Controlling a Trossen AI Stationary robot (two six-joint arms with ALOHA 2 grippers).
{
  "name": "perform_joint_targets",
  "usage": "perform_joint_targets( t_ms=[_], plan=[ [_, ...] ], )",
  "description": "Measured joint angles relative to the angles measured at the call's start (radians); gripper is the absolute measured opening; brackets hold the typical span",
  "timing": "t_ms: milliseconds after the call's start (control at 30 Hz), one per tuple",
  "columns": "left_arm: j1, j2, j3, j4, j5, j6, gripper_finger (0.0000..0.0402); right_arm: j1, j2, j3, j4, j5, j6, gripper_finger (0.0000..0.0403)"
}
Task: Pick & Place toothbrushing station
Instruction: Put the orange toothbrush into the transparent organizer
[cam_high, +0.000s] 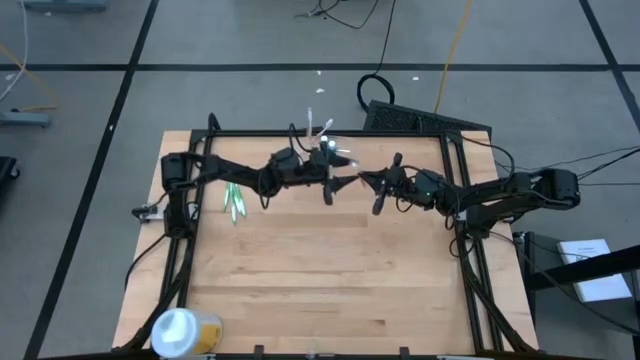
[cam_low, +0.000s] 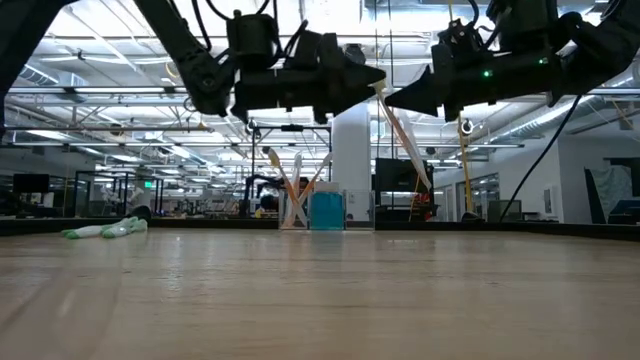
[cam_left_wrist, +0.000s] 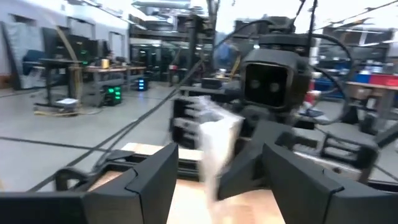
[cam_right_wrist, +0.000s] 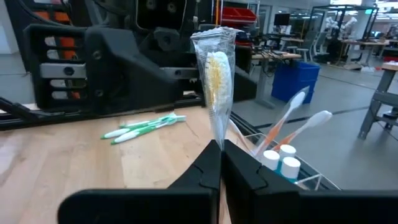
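The clear toothbrushing station (cam_high: 325, 148) stands at the table's far edge and holds upright toothbrushes and small white-capped blue bottles (cam_right_wrist: 280, 163). It also shows in the low view (cam_low: 300, 215). My right gripper (cam_high: 362, 180) is above the table's middle, just near of the station, shut on a toothbrush in a clear wrapper (cam_right_wrist: 214, 74). My left gripper (cam_high: 340, 182) faces it, open. In the left wrist view (cam_left_wrist: 217, 158) its fingers stand on either side of the blurred packet (cam_left_wrist: 217, 146). I see no touch. My right gripper pinches the wrapped toothbrush between its two fingers, on the clear wrapper just below the brush head (cam_right_wrist: 217, 138). The fingers lie level, coming from the table's right. The head end stands above the fingers. In the low view the rest (cam_low: 408, 150) slants down, clear of the table.
Green toothbrushes (cam_high: 235, 200) lie on the table to the left, under the left arm, and show in the right wrist view (cam_right_wrist: 143, 127). A round white-and-yellow tub (cam_high: 183, 330) stands at the near left corner. A black frame (cam_high: 460, 200) edges the table.
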Motion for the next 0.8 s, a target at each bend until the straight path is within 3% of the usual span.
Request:
perform_joint_targets(
  t_ms=[333, 500, 600, 800],
  plan=[
    [-0.032, 0.012, 0.112, -0.188, 0.003, 0.018, 0.0241, 0.0, 0.0, 0.0, 0.0, 0.0, -0.001, 0.0],
    [-0.033, 0.012, 0.114, -0.199, 0.003, 0.032, 0.0238, 0.0, 0.0, 0.0, 0.0, 0.0, 0.0, 0.0],
    [-0.032, 0.012, 0.114, -0.199, 0.003, 0.032, 0.0214, 0.0, 0.0, 0.0, 0.0, -0.001, -0.001, 0.0],
    [-0.028, 0.012, 0.114, -0.203, 0.0, 0.035, 0.0121, 0.0, 0.0, 0.0, -0.01, -0.006, -0.001, 0.0]
  ],
)
